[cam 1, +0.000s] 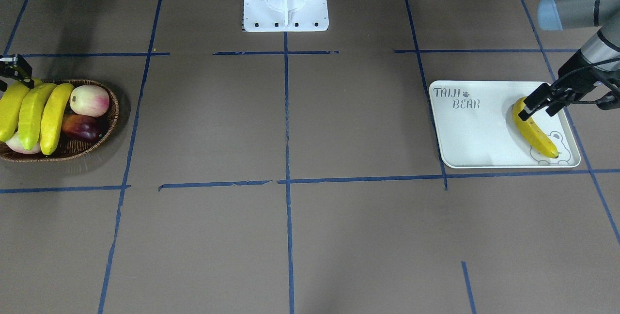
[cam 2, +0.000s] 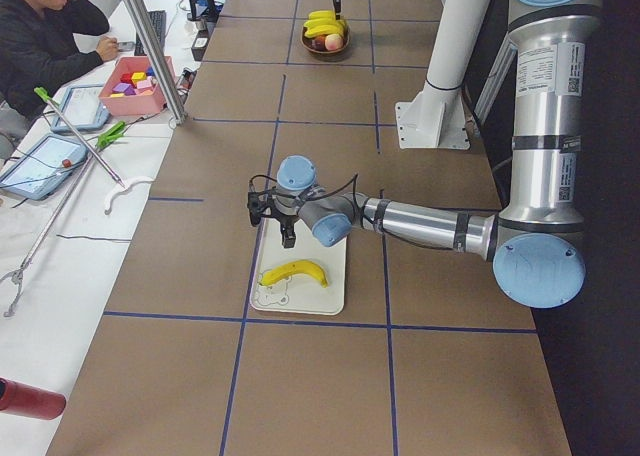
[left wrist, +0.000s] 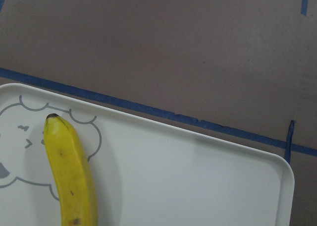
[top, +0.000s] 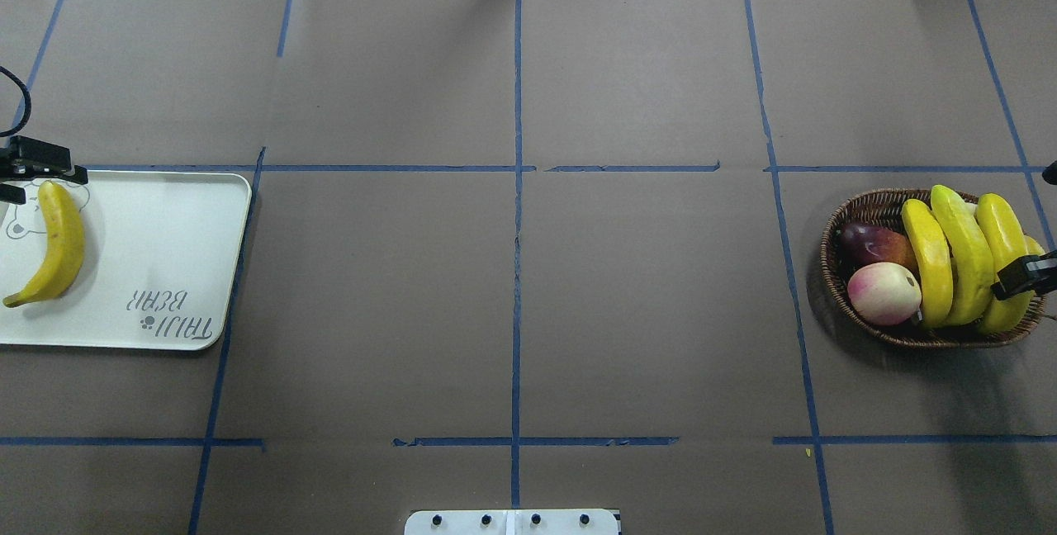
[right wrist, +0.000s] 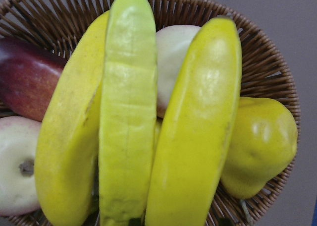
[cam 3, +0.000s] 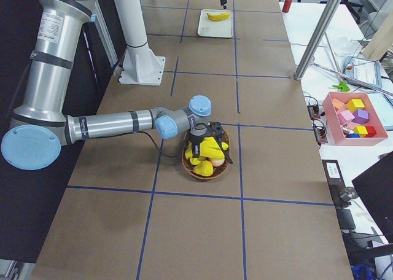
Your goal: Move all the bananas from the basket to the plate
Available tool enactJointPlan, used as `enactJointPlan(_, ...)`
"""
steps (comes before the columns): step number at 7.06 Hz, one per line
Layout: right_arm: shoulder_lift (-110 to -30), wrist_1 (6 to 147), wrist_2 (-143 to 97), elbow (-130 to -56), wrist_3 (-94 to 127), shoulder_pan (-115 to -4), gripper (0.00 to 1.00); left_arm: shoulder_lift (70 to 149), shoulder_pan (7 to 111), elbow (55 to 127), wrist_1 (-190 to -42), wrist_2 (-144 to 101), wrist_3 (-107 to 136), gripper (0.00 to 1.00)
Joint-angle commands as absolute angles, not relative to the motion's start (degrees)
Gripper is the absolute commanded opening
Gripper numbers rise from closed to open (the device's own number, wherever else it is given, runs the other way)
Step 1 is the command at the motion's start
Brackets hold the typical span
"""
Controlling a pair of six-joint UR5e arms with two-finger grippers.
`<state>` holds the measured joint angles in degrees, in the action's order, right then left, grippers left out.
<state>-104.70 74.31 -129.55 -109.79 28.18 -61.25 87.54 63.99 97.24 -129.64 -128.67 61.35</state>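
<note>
While the left claw (cam 1: 538, 106) hangs spread above the plate's (cam 1: 465, 134) lone banana (cam 1: 535, 132), the right claw (top: 1024, 229) gapes over the basket's (top: 871, 205) bananas (top: 962, 254), apparently poised to grasp.

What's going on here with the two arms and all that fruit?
The robot is moving bananas from a wicker basket to a white plate. One banana lies on the plate, and the left gripper hangs open by its end, not holding it. Three bananas are in the basket among other fruit, and the right gripper is open right over them. So one is across, with three to go.
</note>
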Motion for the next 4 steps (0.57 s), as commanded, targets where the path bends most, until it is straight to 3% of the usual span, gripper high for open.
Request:
enactJointPlan(1, -104.8, 74.0, -129.5, -110.0, 28.0, -61.3, 0.05, 87.5, 64.0, 97.3, -129.6, -128.7, 61.3, 0.99)
enactJointPlan(4, -106.5, 74.2, -130.2, -114.0, 27.0, -63.3, 0.00, 87.6, 63.9, 97.2, -129.6, -128.7, 61.3, 0.99)
